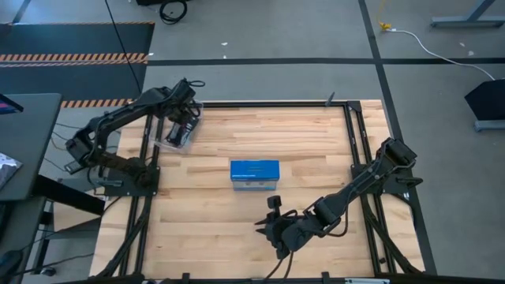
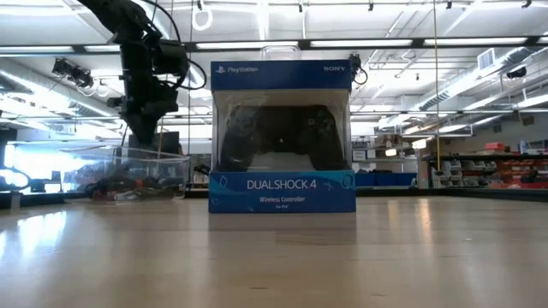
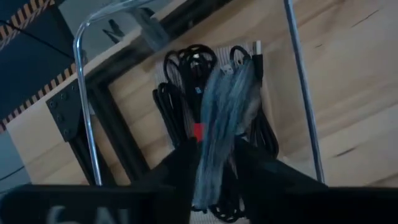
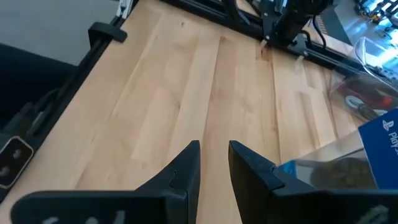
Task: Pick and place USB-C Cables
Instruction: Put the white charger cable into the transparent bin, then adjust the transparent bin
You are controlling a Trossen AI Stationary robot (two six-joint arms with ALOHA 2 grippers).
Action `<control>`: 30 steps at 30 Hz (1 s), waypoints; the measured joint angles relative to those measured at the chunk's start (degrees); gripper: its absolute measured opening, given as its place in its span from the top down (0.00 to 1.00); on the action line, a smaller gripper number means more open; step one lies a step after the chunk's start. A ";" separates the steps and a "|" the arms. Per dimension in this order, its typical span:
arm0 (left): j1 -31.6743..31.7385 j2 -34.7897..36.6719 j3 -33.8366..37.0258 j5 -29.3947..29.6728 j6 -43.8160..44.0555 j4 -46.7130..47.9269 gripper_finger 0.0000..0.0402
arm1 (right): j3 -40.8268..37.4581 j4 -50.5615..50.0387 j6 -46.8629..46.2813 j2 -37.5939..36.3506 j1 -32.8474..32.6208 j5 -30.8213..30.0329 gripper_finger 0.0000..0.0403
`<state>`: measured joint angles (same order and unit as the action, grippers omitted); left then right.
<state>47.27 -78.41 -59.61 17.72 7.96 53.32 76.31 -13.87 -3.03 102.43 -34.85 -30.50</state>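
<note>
A clear plastic tub [image 1: 172, 140] stands at the table's far left and also shows in the low view [image 2: 128, 167]. It holds several coiled black USB-C cables [image 3: 180, 93]. My left gripper [image 3: 214, 168] hangs over the tub [image 3: 84, 93], pointing down, opening around a silver-grey cable bundle [image 3: 227, 99]. A small red piece [image 3: 198, 132] shows beside the bundle. My right gripper [image 4: 214, 162] is open with a narrow gap and empty, over bare wood near the table's near edge [image 1: 272, 225]. My left gripper is letting go of the silver-grey cable bundle [image 3: 208, 155] between its two fingers, coming from above and pointing down into the tub. The bundle runs on past the fingertips, with a plug end [image 3: 258, 53] beyond it. I cannot tell whether its lower end rests on the black cables.
A blue DualShock 4 box [image 1: 254, 174] stands upright at the table's middle and is centred in the low view [image 2: 282, 137]. Its corner shows in the right wrist view [image 4: 382, 140]. Black frame rails [image 1: 353, 150] run along the table's edges. Bare wood lies between the box and the tub.
</note>
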 joint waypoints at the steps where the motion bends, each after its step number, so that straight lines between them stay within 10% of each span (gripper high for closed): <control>1: 0.14 0.00 0.00 -0.02 -0.15 -0.11 0.69 | 0.00 -0.34 0.02 0.00 0.01 -0.01 0.78; 14: -2.36 0.58 -1.87 -17.44 1.46 -0.39 0.42 | 0.00 -1.95 0.61 0.02 2.01 -0.13 0.78; 30: -10.67 -7.10 -2.01 -2.66 1.85 0.90 0.46 | 0.00 -3.21 -1.51 0.02 1.66 -0.07 0.78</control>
<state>36.60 -85.52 -61.63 15.06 9.82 54.22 76.31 -17.08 -4.54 102.45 -33.19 -30.57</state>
